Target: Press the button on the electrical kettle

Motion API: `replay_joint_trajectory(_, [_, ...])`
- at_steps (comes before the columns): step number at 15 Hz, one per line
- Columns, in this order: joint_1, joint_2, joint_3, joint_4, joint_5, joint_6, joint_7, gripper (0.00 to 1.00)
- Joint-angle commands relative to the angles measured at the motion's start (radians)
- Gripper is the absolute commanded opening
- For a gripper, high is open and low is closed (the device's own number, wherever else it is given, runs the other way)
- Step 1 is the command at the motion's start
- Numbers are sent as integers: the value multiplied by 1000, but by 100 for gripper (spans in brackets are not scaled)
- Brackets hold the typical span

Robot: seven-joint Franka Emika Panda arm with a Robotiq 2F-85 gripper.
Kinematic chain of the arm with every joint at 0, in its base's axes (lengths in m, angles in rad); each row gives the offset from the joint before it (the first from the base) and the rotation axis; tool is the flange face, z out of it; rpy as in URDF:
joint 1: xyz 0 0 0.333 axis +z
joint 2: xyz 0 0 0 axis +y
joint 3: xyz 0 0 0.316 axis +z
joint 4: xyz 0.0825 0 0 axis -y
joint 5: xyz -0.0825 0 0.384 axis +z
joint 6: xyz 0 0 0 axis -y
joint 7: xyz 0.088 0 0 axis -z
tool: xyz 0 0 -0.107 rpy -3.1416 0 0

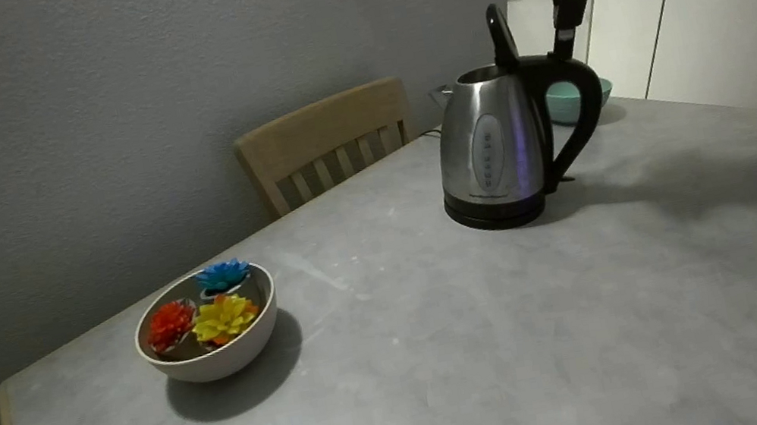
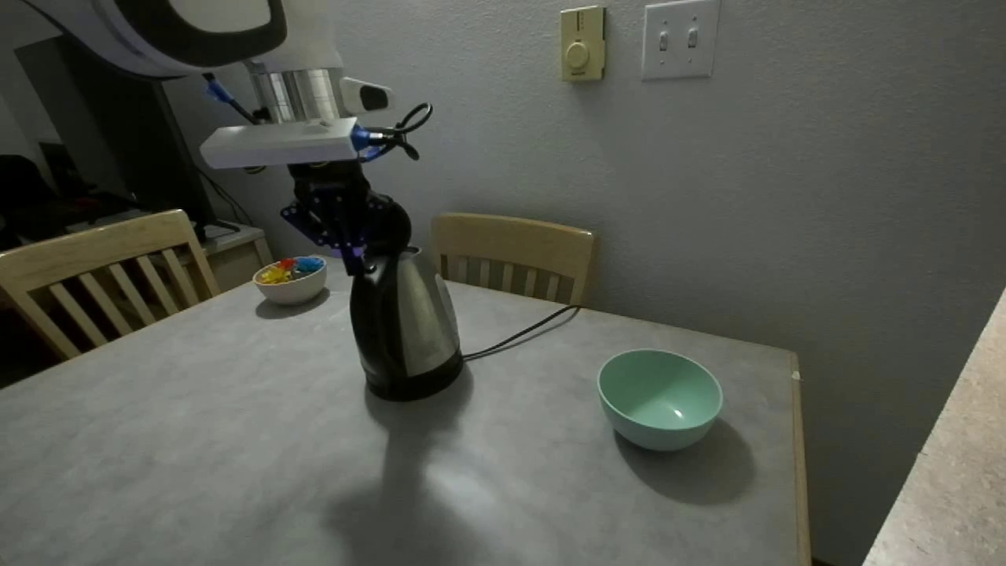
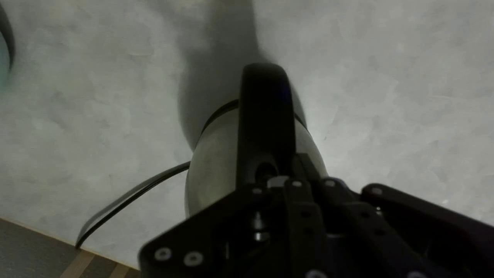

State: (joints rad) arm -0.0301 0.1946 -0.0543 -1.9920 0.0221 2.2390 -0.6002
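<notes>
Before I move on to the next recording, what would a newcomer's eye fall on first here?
Probably the steel kettle on the grey table, its black lid standing up and the gripper at the top of its handle. Next, likely the white bowl of red, yellow and blue flowers on one side of the kettle and the green bowl on the other.

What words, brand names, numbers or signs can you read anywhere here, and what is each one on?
None can be read for certain; these are the traces:
Steel kettle: a short line of lettering low on its side, too blurred to read.
Oval window on the kettle: a column of marks, too small to read.
Yellowish wall dial: a tiny dark mark near its bottom, too small to read.
Switch plate: none visible.
</notes>
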Motion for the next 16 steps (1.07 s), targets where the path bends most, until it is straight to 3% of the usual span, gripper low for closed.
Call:
replay_joint_trajectory(1, [-13,114,38,71,-27,8,-34,0])
replay_joint_trajectory(9, [-12,76,57,77,-116,33,-19,0])
replay_joint_trajectory(16, [-32,55,53,80,-106,50,-26,0])
